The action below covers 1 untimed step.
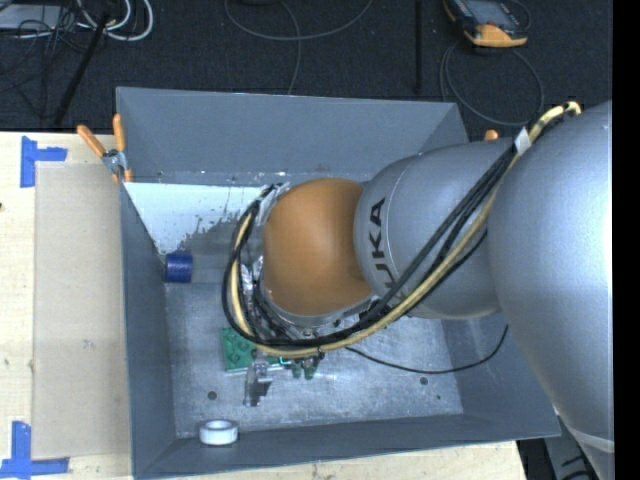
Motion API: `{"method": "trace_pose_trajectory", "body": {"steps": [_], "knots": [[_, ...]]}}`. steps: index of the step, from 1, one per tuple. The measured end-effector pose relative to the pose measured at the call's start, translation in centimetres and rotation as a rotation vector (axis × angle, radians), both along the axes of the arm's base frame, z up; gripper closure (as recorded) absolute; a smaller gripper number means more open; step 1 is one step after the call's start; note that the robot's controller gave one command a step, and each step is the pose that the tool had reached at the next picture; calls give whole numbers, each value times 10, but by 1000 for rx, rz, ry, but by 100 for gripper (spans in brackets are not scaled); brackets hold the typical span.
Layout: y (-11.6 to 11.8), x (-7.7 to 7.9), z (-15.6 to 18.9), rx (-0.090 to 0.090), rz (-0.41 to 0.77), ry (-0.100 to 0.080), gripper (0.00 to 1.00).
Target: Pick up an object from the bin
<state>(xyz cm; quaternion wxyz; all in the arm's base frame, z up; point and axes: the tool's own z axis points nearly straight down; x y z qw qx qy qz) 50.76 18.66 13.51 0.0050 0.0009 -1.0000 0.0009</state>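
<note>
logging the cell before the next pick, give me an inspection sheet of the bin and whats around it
surface: grey bin, floor scuffed and speckled
job's things: blue cylinder by the view's left wall; green piece mid-floor; white ring by the near wall
clutter: orange-handled pliers at the bin's back left corner
grippers: gripper low over the floor, beside the green piece
cables: yellow and black cables loop round the orange cover and run up the arm
surroundings: dark floor behind the bin, loose cables and two orange devices on it
</note>
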Motion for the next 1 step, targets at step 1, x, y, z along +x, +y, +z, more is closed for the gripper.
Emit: {"method": "trace_pose_trajectory", "body": {"steps": [1], "knots": [[-11, 4, -60, 7, 294, -25, 0]]}}
